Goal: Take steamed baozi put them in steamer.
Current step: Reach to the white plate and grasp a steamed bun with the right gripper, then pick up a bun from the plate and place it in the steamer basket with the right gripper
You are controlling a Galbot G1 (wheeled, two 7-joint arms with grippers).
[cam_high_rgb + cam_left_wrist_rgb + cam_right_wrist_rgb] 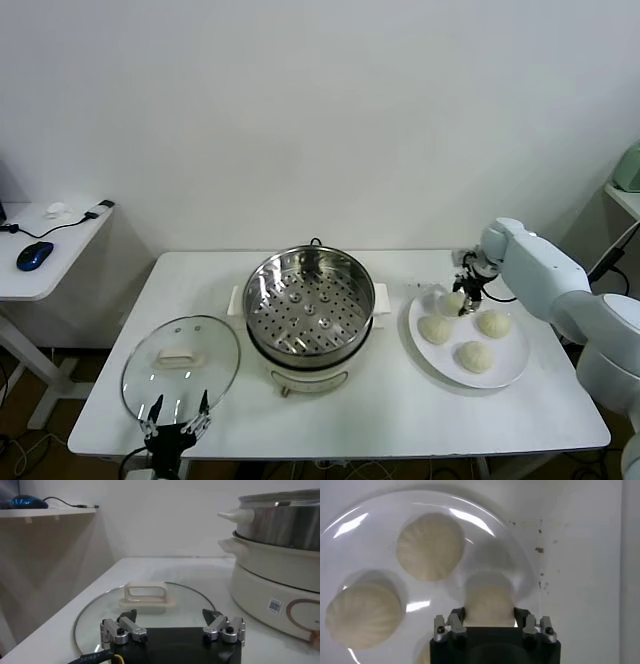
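Note:
The steamer [310, 300] stands mid-table, its perforated tray empty. It also shows in the left wrist view [280, 525]. A white plate [507, 375] to its right bears three baozi [436, 328], [493, 322], [474, 356]. My right gripper [466, 300] is over the plate's far left part, closing on the fourth baozi [452, 300]. In the right wrist view the gripper [489, 615] hugs that baozi [489, 600] on both sides, with its shadow on the plate [375, 515]. Two more baozi [430, 545], [364, 615] lie beside it. My left gripper [177, 412] is open and empty at the table's front left edge.
A round glass lid [180, 365] with a cream handle lies front left, just beyond my left gripper [170, 617]; it also shows in the left wrist view [150, 607]. A side desk [45, 255] with a blue mouse [34, 255] stands at the left.

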